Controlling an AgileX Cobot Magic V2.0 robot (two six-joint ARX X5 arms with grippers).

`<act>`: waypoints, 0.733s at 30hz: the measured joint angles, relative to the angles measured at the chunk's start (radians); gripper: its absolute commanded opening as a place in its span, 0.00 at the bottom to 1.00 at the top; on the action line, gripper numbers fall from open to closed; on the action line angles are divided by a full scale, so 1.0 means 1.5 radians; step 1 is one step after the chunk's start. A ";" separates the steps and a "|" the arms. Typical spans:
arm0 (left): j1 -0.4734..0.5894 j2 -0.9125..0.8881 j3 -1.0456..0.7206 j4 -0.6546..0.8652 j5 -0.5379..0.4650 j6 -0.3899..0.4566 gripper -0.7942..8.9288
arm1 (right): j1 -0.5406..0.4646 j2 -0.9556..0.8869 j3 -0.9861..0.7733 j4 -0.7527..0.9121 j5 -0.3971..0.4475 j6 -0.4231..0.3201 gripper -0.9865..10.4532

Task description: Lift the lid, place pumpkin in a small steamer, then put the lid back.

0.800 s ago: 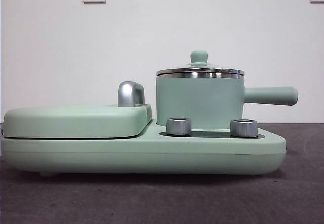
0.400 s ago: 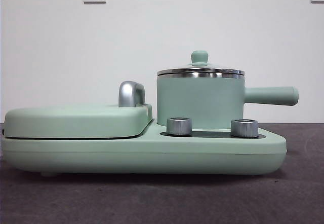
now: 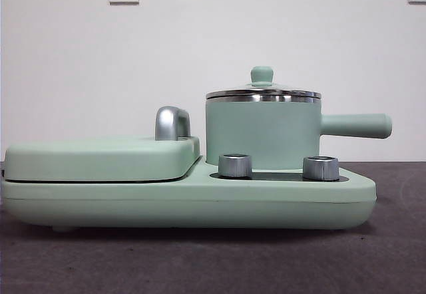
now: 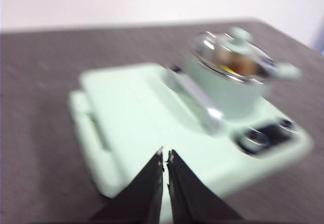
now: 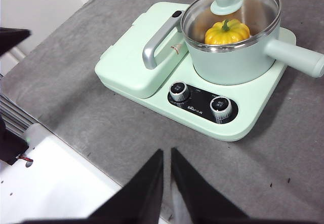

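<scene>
change: none since the earlier frame
lid [image 3: 263,94]: seated on pot [image 3: 263,134]
pumpkin [image 5: 227,32]: inside
left claw [image 4: 165,155]: closed, empty
right claw [image 5: 166,154]: nearly closed, empty

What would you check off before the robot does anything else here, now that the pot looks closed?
1. Pumpkin inside the pot: ok, it shows through the glass in the right wrist view.
2. Lid seated on the pot's rim: ok, it looks level in the front view.
3. Pot standing on the cooker base, behind the two silver knobs: ok.
4. Left hand away from the pot, empty: ok, jaws shut on nothing, off to the side of the flat cover.
5. Right hand away from the pot, empty: ok, jaws nearly together, over the table.
6. Pumpkin sitting upright: cannot tell for sure; only its top and stem show.
</scene>
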 measured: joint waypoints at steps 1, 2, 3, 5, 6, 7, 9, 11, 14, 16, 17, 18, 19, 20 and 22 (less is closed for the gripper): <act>0.016 -0.016 -0.032 0.031 0.000 0.001 0.10 | 0.000 0.000 0.000 0.000 0.000 0.000 0.10; 0.033 -0.033 -0.068 0.063 -0.001 0.001 0.10 | 0.000 0.000 0.000 0.000 0.000 0.000 0.10; 0.048 -0.048 -0.099 0.090 -0.006 0.001 0.10 | 0.000 0.000 0.000 0.000 0.000 0.000 0.10; 0.076 -0.073 -0.147 0.123 -0.030 0.003 0.10 | 0.000 0.000 0.000 0.000 0.000 0.000 0.10; 0.090 -0.084 -0.166 0.128 -0.047 0.003 0.10 | 0.000 0.000 0.000 0.000 0.000 0.000 0.10; 0.101 -0.094 -0.180 0.129 -0.061 0.003 0.10 | 0.000 0.000 0.000 0.000 0.000 0.000 0.10; 0.120 -0.114 -0.209 0.129 -0.098 0.002 0.10 | 0.000 0.000 0.000 0.000 0.000 0.000 0.10; 0.123 -0.117 -0.229 0.139 -0.124 0.002 0.10 | 0.000 0.000 0.000 0.000 0.000 0.000 0.10; 0.130 -0.117 -0.256 0.154 -0.128 0.001 0.10 | 0.000 0.000 0.000 0.000 0.000 0.000 0.10; 0.133 -0.117 -0.271 0.158 -0.129 0.000 0.10 | 0.000 0.000 0.000 0.000 0.000 0.000 0.10; 0.133 -0.117 -0.279 0.166 -0.129 0.000 0.10 | 0.000 0.000 0.000 0.000 0.000 0.000 0.10; 0.134 -0.116 -0.285 0.180 -0.131 0.000 0.10 | 0.000 0.000 0.000 0.000 0.000 0.000 0.10; 0.134 -0.116 -0.291 0.197 -0.132 0.000 0.10 | 0.000 0.000 0.000 0.000 0.000 0.000 0.10; 0.134 -0.117 -0.294 0.208 -0.132 0.000 0.10 | 0.000 0.000 0.000 0.000 0.000 0.000 0.10; 0.135 -0.117 -0.298 0.218 -0.137 0.000 0.10 | 0.000 0.000 0.000 0.000 0.000 0.000 0.10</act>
